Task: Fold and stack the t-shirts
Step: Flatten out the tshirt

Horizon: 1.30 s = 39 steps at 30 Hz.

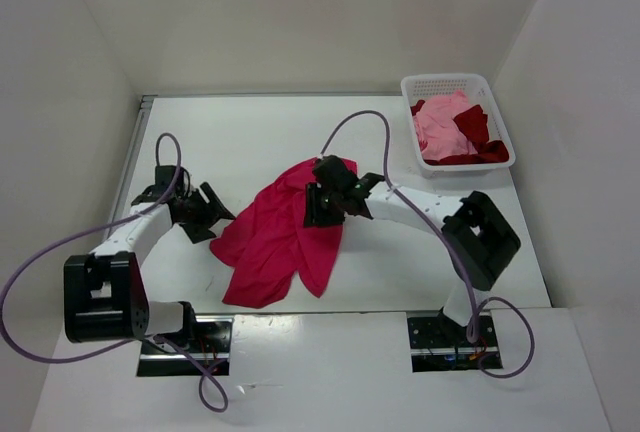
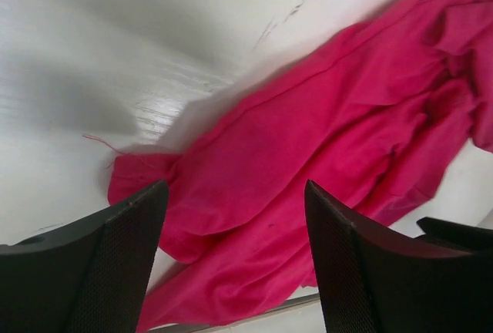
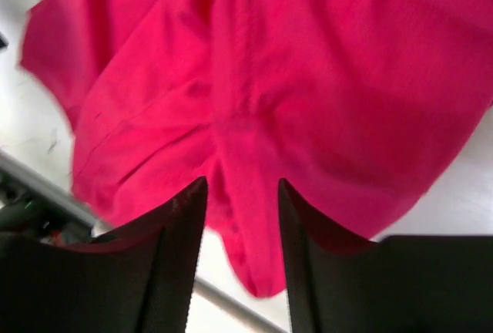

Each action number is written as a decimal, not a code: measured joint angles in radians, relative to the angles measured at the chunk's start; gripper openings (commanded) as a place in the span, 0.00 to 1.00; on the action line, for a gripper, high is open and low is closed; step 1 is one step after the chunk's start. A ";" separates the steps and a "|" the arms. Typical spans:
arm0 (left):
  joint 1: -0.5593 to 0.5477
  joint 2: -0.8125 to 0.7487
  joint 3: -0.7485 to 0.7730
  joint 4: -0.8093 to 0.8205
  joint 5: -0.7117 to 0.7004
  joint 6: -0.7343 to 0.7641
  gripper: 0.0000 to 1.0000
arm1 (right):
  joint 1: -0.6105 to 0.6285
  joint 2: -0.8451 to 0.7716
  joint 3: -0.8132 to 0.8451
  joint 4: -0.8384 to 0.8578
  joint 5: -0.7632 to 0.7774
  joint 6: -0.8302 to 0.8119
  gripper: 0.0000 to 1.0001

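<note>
Three shirts to do, none folded yet. Crimson-pink shirt is seen crumpled on the table, bunched up w/ one long lobe trailing toward the near edge. Pale pink shirt and dark red shirt are heaped in the white basket, well apart from it to the far right.

Left gripper is held just beside the crimson shirt's left edge, jaws spread wide, nothing between them. Right gripper is poised over its far-right part, jaws parted, w/ a raised ridge of cloth in the gap. No pinch is seen, so the grip is judged let go; whether the pads brush the cloth can't be told.

Step in hand, prob.: the shirt is to be spread flat before any fold. To do it well, a single layer at a hem or shoulder should be taken, not the mid-cloth ridge. Two corners of one edge should be pinched approx. level, then drawn apart low over the table so wrinkles are pulled out.
</note>
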 measured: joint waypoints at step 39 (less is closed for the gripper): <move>-0.101 -0.051 0.474 0.064 -0.145 -0.070 0.00 | -0.006 -0.172 0.404 -0.203 0.251 -0.120 0.01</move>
